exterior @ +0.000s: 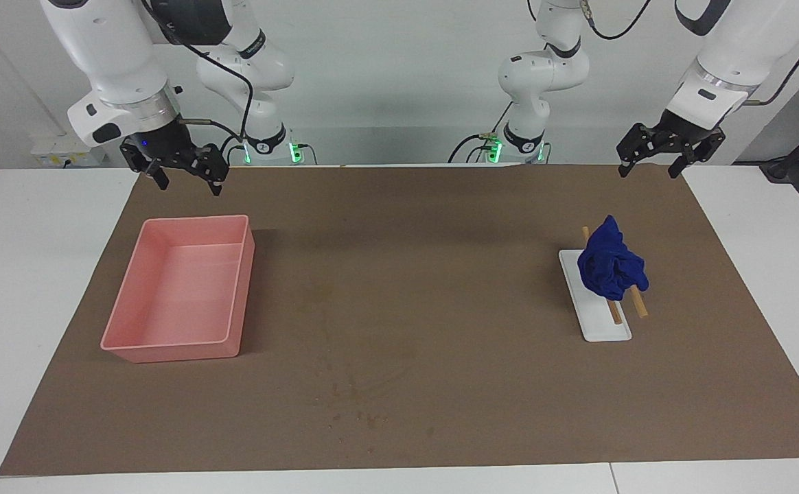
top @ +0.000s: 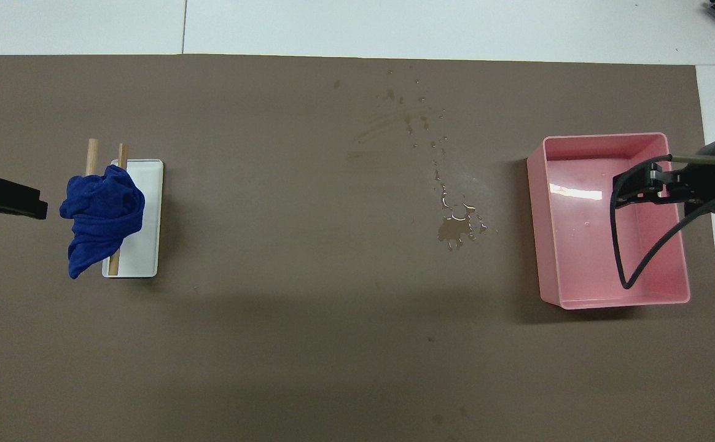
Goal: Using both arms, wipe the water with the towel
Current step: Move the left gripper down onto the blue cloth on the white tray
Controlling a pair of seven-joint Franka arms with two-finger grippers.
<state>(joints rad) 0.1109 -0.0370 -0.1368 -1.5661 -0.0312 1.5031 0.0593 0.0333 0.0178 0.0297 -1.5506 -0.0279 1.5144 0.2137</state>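
The royal-blue towel (exterior: 609,267) hangs in loose folds over two wooden sticks on a white stand (exterior: 598,322), toward the left arm's end of the brown mat; it also shows in the overhead view (top: 102,215). A water puddle (top: 456,224) with scattered drops lies mid-mat, between the stand and the tray. My left gripper (exterior: 650,170) (top: 4,197) is open and empty, raised over the mat beside the towel. My right gripper (exterior: 188,182) is open and empty, raised over the pink tray's edge (top: 620,187).
The pink tray (exterior: 166,346) stands toward the right arm's end of the mat (top: 615,302), its inside wet and shiny. The white stand (top: 147,202) carries the two sticks (top: 92,153). The brown mat (exterior: 399,274) covers most of the white table.
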